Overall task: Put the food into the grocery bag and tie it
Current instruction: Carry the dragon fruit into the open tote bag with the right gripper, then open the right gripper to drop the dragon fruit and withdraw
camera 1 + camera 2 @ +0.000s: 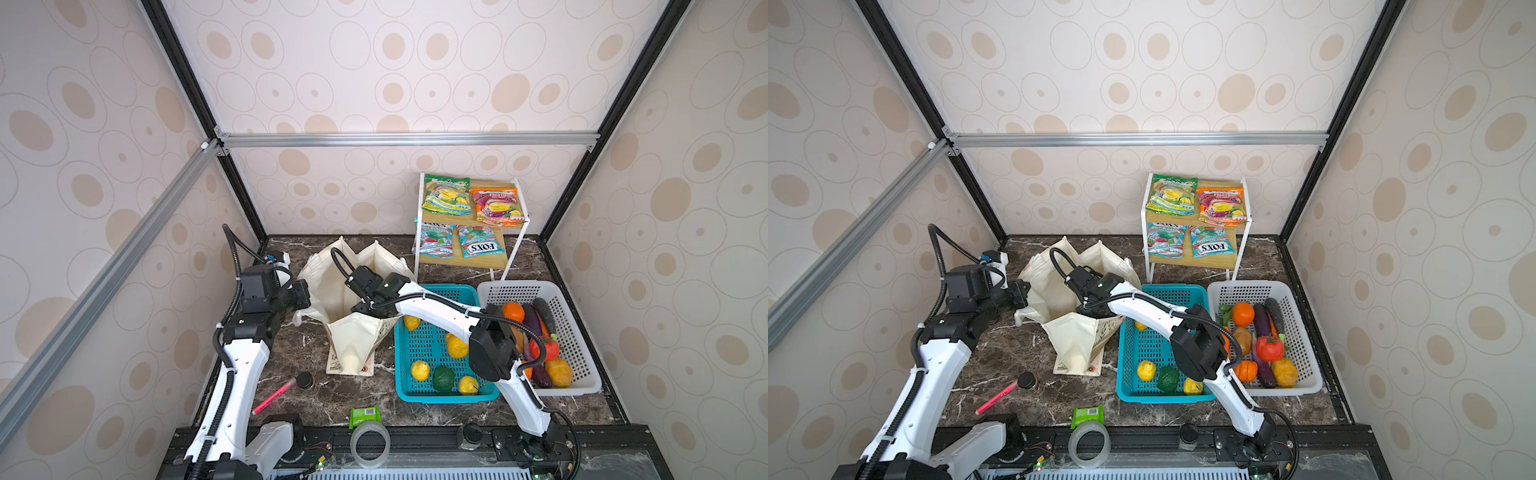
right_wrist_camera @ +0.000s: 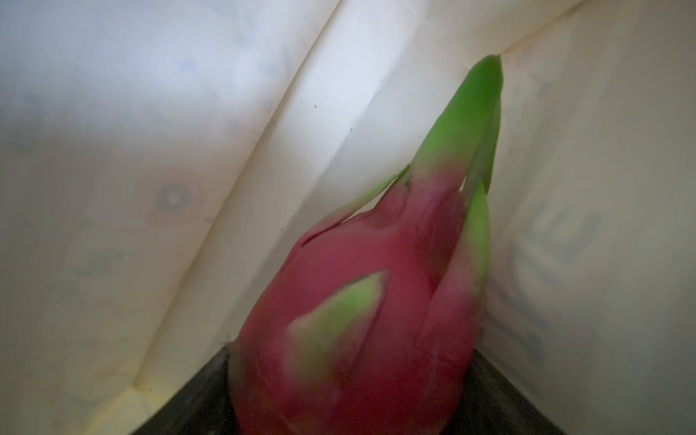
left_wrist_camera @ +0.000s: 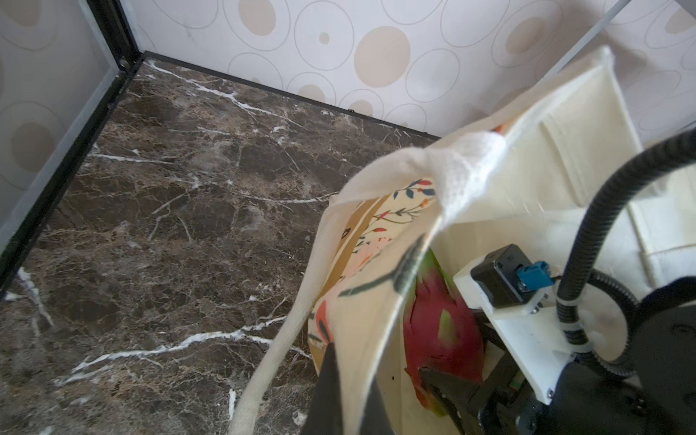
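- The left gripper (image 1: 302, 296) pinches the grocery bag (image 1: 329, 283) by its rim, closed tight.
- The right gripper (image 2: 348, 399) is inside the bag.
- The pink dragon fruit (image 2: 357, 301) is between its jaws; gripped or loose, I cannot tell.

pale cream wallpaper (image 1: 374, 62) printed with beige ovals and thin grey rings covered the walls, edged by black corner posts (image 1: 235, 185) and a silver aluminium crossbar (image 1: 407, 139). a dark brown marble-look tabletop (image 1: 307, 386) with white veins lay under soft, even light. a small white metal rack with two wooden shelves (image 1: 465, 264) stood against the back wall.
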`<state>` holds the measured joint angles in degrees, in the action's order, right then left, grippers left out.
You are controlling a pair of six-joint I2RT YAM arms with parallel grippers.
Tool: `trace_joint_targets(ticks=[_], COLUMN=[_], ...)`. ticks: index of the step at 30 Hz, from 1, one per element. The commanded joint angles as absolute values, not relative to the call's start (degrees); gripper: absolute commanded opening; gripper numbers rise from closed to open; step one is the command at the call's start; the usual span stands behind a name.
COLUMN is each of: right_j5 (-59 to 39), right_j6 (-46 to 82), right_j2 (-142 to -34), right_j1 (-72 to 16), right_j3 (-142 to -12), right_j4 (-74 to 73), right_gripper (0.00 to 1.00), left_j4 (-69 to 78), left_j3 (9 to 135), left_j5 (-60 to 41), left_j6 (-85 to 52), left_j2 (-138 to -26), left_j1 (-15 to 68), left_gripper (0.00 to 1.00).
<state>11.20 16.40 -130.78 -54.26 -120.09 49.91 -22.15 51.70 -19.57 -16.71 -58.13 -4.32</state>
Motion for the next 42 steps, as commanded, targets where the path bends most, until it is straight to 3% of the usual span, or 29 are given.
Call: trace_joint_targets(ticks=[1, 9, 26, 34, 39, 42], right_j5=[10.1, 2.46, 9.54, 21.51, 16.38, 16.52], right_j6=[16.06, 16.25, 17.14, 26.08, 18.46, 20.15], right_j2=[-132.98, -129.04, -111.33, -92.44, -78.41, -69.95], right_j1=[-53.44, -53.6, -55.06, -55.12, -54.16, -52.53], right_j3=[-122.41, -128.47, -128.96, -111.46, -93.0, -79.86], right_j4=[56.46, 56.33, 57.08, 58.73, 50.42, 44.67], right_gripper=[0.93, 1.0, 1.0, 1.0, 1.0, 1.0], left_j4=[-15.24, -16.32, -17.31, -17.75, -15.65, -13.91], left_j3=[50.12, 50.28, 49.44, 49.36, 48.63, 48.67], left_j5=[-23.91, -22.53, -19.54, -19.14, -21.49, -22.11], left_j6=[-16.95, -16.19, -14.4, -13.92, -15.65, -16.53], left_j2=[-58.13, -58.6, -60.03, -59.68, -60.53, -61.21], left_j1=[-5.08, -5.09, -5.03, -5.09, -5.09, -5.06], left_gripper=[0.0, 0.0, 0.0, 0.0, 0.0, 0.0])
